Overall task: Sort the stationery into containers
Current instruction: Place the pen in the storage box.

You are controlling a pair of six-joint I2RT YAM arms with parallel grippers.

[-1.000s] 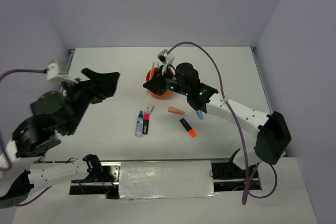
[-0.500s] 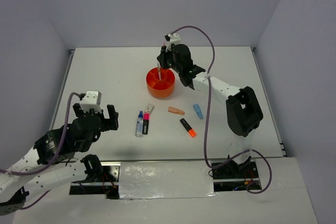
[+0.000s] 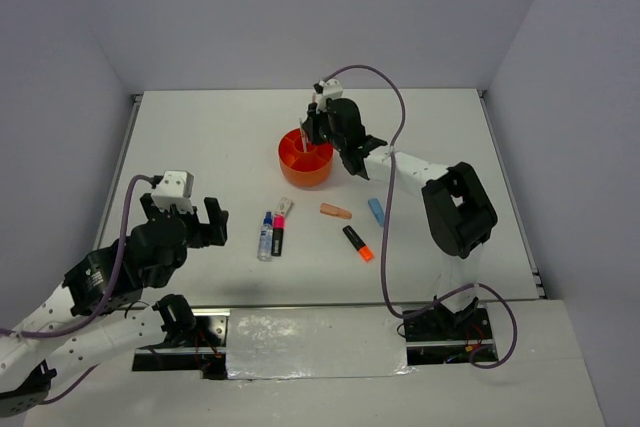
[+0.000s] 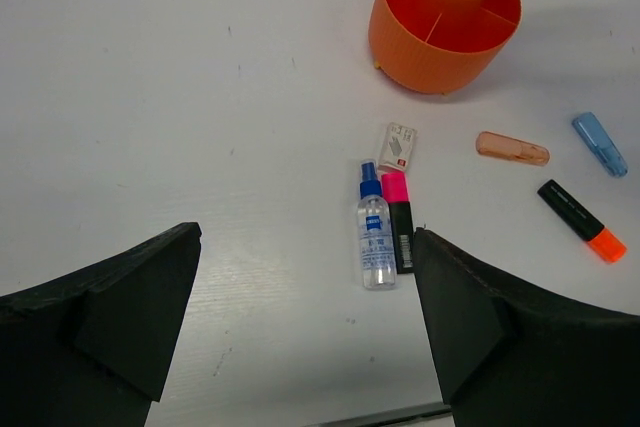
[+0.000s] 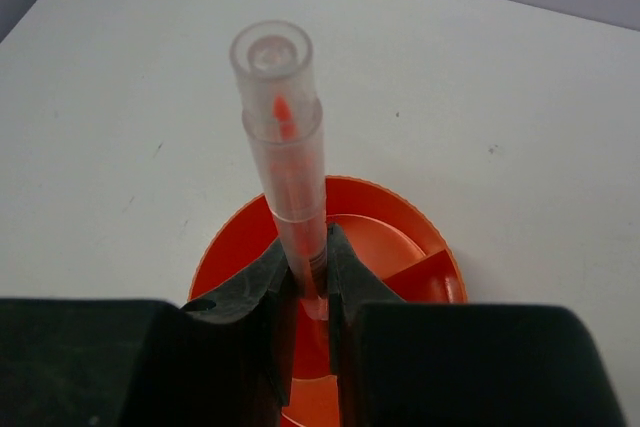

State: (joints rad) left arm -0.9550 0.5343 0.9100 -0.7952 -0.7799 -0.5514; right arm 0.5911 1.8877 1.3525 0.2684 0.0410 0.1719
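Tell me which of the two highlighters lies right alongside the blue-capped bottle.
The pink-black highlighter: it lies parallel to the bottle, close at its side. The orange-black one lies apart, nearer the blue piece.

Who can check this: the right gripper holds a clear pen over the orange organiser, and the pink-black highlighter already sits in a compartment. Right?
Not quite. The pink-black highlighter is not in the orange organiser; it lies on the table beside the blue-capped bottle, as the left wrist view shows. The right gripper does hold a clear pen over the orange organiser.
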